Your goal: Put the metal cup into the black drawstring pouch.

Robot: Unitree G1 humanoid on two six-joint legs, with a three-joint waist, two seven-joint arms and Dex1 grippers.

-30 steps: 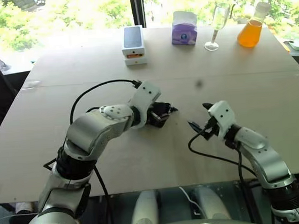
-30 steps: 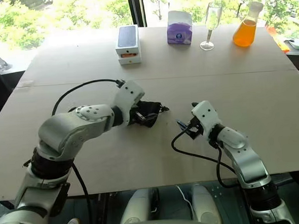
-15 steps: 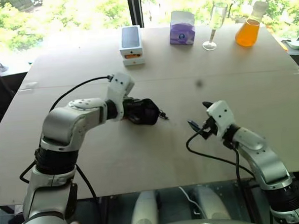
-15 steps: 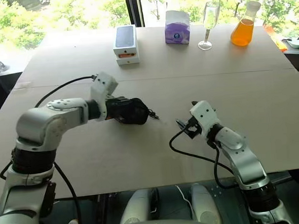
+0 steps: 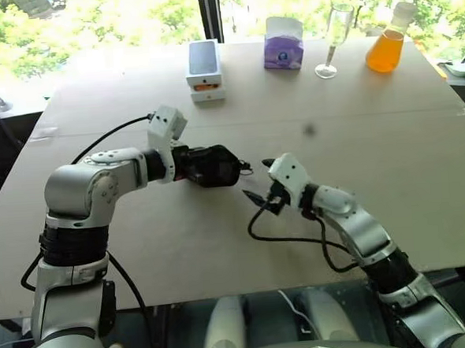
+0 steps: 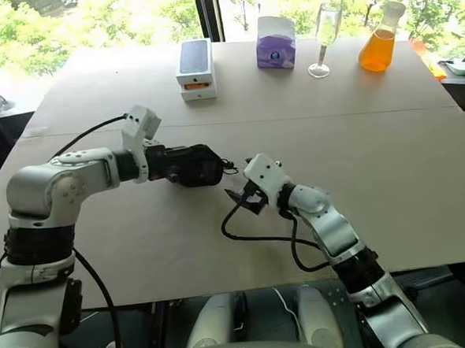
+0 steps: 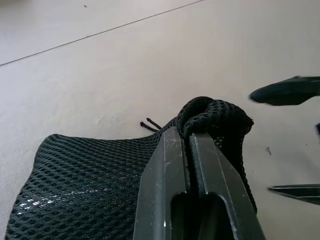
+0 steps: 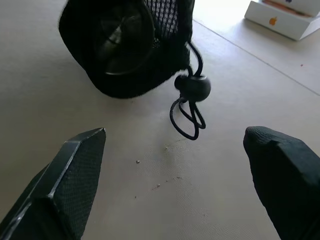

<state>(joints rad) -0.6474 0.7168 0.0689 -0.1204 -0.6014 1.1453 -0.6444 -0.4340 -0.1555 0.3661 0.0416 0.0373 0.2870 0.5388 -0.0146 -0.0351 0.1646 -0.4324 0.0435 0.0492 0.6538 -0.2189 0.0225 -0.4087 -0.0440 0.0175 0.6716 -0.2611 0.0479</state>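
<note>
Seemingly the metal cup (image 8: pixel 120 35) is already bagged: black drawstring pouch (image 5: pixel 211 165) is pinched by the shut left pincer (image 7: pixel 189 137); just beyond, right pincer (image 8: pixel 175 145) is spread wide, empty; cord untightened.

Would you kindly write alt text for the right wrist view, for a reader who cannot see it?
A black drawstring pouch of mesh fabric is held up over a pale table, with a round object showing dimly inside it. Its thin black cord loops out through a round toggle. In front, the right gripper is open, its two black fingers wide apart and off the pouch.
</note>
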